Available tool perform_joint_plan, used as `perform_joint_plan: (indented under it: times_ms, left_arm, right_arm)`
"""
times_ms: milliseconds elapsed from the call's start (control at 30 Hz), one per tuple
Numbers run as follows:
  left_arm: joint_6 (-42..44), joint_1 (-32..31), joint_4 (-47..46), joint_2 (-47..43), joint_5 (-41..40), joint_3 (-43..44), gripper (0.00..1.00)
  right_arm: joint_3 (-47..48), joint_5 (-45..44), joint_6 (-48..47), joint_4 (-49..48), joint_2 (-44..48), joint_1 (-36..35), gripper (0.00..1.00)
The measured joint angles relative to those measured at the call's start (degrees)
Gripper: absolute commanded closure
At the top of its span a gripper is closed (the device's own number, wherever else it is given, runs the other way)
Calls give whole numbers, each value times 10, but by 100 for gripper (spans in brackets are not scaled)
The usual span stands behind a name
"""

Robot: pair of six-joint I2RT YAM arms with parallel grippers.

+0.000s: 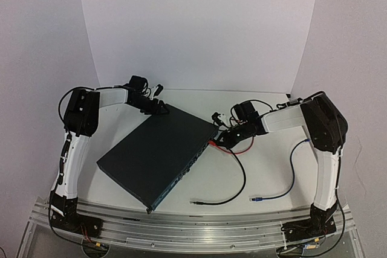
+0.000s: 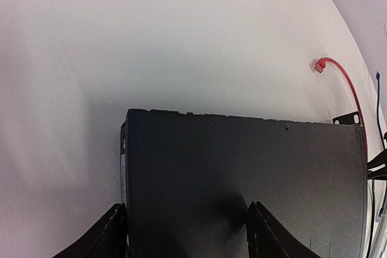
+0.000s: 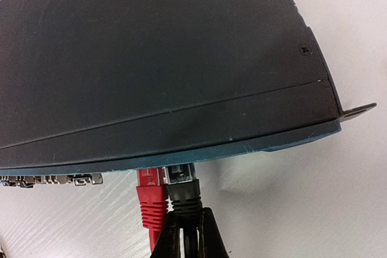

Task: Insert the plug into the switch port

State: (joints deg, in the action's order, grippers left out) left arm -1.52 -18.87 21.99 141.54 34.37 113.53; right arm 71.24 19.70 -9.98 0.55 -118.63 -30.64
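The switch (image 1: 157,155) lies slantwise mid-frame on the bench (image 1: 272,167). My left end effector (image 2: 186,209) gapes wide at its upper corner. My right end effector (image 3: 187,234) pinches the black plug (image 3: 183,188) at the socket row, touching the red plug (image 3: 151,194). If I push it crooked, I judge it could jam or shove the switch. I count one switch and three cables: red cable (image 1: 231,149), black cable (image 1: 243,176), blue cable (image 1: 291,170).

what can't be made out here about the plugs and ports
- Right wrist: whether the black plug is seated; the top edge of the switch hides the port.
- Left wrist: the port face, turned away behind the switch's top.
- Top external: single ports, too small; the right gripper covers the plugs.
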Motion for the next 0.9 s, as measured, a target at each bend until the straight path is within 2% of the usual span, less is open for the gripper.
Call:
perform_joint_plan:
  times_ms: [433, 667, 900]
  left_arm:
    - [-15, 0, 0, 11, -10, 19, 36]
    - [-45, -3, -55, -4, -30, -22, 35]
    - [-73, -13, -56, -10, -70, -26, 33]
  right_arm:
    - [14, 7, 0, 12, -7, 2, 99]
    - [14, 0, 2, 8, -7, 1, 94]
    - [7, -2, 4, -7, -7, 0, 90]
